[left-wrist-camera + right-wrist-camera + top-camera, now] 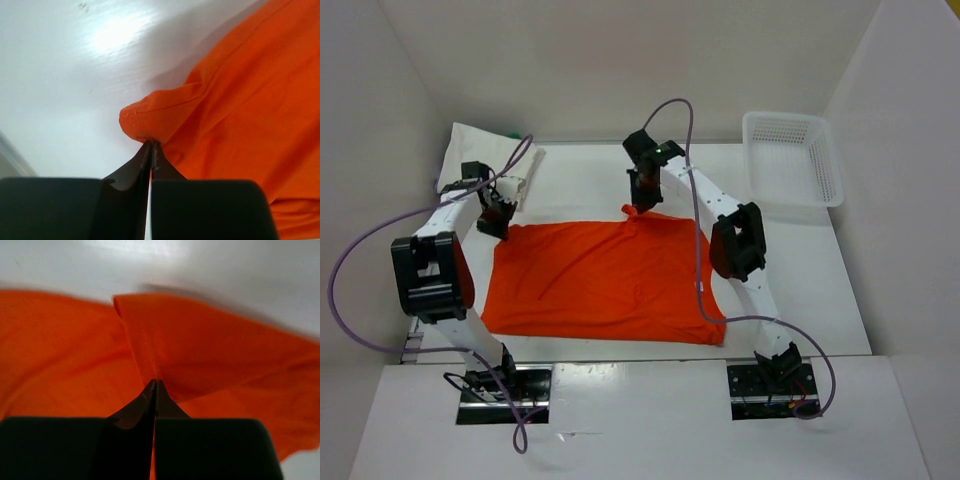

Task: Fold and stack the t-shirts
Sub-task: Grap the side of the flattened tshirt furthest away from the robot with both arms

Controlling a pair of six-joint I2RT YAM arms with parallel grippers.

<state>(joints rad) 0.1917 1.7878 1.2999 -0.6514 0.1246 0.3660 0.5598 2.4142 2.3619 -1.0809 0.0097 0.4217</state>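
An orange-red t-shirt lies spread flat across the middle of the table. My left gripper is shut on its far left corner, which bunches up at the fingertips. At the far edge near the middle, my right gripper is shut on a pinched fold of the same t-shirt, lifted slightly off the table. A folded white t-shirt lies at the far left with a bit of green cloth showing beside it.
A white plastic mesh basket stands at the far right corner. White walls close in the table on the left, back and right. Purple cables loop off both arms.
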